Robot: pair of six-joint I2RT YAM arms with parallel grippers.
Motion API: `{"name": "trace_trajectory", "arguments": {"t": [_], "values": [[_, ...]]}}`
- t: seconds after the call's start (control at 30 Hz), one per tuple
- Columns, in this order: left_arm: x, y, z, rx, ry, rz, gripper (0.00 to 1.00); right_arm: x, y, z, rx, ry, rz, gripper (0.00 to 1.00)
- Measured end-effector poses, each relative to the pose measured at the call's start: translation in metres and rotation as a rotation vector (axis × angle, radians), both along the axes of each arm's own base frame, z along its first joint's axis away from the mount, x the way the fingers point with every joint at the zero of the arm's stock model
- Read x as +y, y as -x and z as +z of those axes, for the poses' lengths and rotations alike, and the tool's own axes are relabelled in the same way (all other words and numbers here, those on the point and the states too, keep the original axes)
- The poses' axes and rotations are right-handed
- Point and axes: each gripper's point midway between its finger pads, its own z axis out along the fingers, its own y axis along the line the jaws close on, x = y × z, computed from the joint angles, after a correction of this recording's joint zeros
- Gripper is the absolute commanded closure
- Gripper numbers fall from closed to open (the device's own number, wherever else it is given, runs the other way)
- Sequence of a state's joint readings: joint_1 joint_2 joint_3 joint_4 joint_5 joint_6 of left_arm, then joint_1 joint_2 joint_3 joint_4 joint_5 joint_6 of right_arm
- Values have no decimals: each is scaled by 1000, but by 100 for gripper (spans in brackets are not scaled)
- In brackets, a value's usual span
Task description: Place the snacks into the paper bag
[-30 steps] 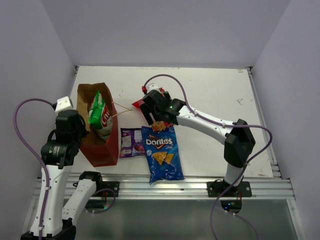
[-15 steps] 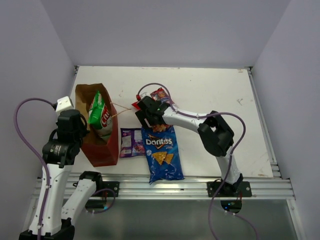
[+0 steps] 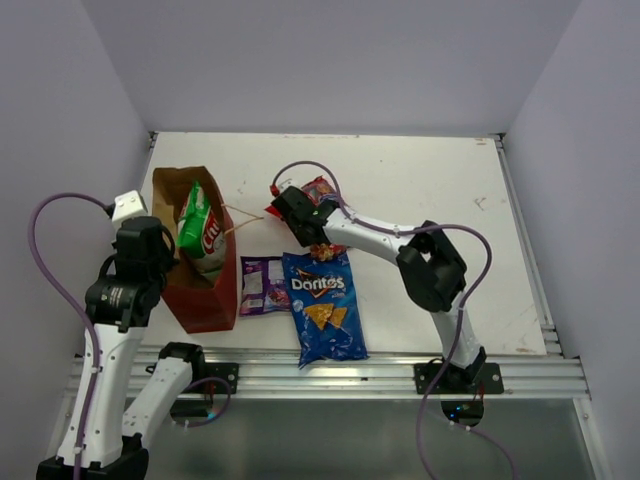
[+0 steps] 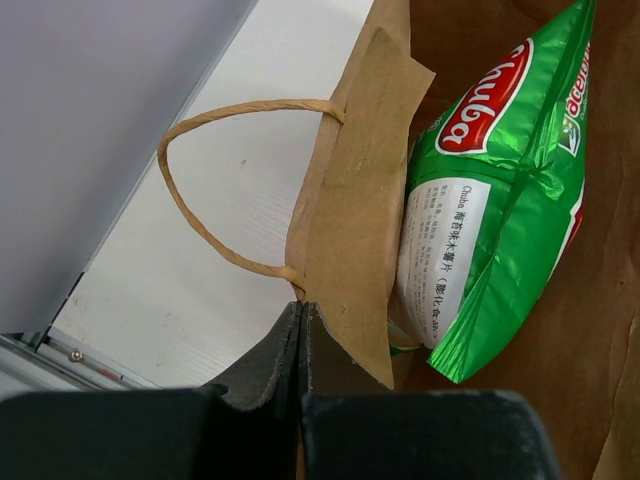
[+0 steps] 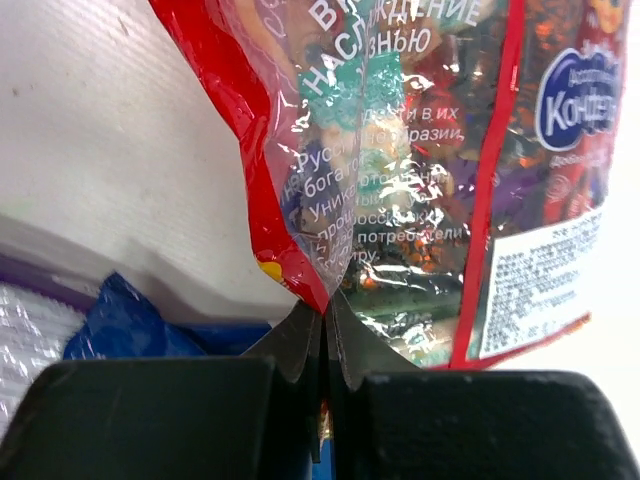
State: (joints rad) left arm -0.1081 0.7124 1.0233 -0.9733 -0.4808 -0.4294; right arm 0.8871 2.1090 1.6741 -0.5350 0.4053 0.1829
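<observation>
The paper bag (image 3: 203, 292) stands open at the left with the green-white chip bag (image 3: 197, 226) inside. My left gripper (image 4: 303, 312) is shut on the paper bag's (image 4: 352, 215) near rim, just beside a string handle (image 4: 205, 125); the green packet (image 4: 500, 190) fills only part of the bag's mouth. My right gripper (image 5: 325, 300) is shut on the lower edge of the red snack-mix bag (image 5: 420, 140). From above, that red bag (image 3: 319, 188) peeks out behind the right gripper (image 3: 297, 208). The blue Doritos bag (image 3: 322, 305) and the small purple packet (image 3: 264, 285) lie flat on the table.
White walls close in the table (image 3: 430, 180) on the left, back and right. A metal rail (image 3: 350, 372) runs along the near edge by the arm bases. The bag's far string handle (image 3: 243, 216) points toward the right gripper.
My right gripper has gone from open to shut on the red snack-mix bag's edge, and that arm's elbow has drawn in to the left. The left arm and the paper bag have stayed put.
</observation>
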Motion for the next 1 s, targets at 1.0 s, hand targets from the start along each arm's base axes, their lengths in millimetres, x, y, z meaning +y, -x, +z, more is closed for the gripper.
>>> {"name": "trace_trajectory", "arguments": {"t": [1.0], "values": [[-1,13,13,-59,45,22,100,158,98,402,-184,-1032,519,100]]}}
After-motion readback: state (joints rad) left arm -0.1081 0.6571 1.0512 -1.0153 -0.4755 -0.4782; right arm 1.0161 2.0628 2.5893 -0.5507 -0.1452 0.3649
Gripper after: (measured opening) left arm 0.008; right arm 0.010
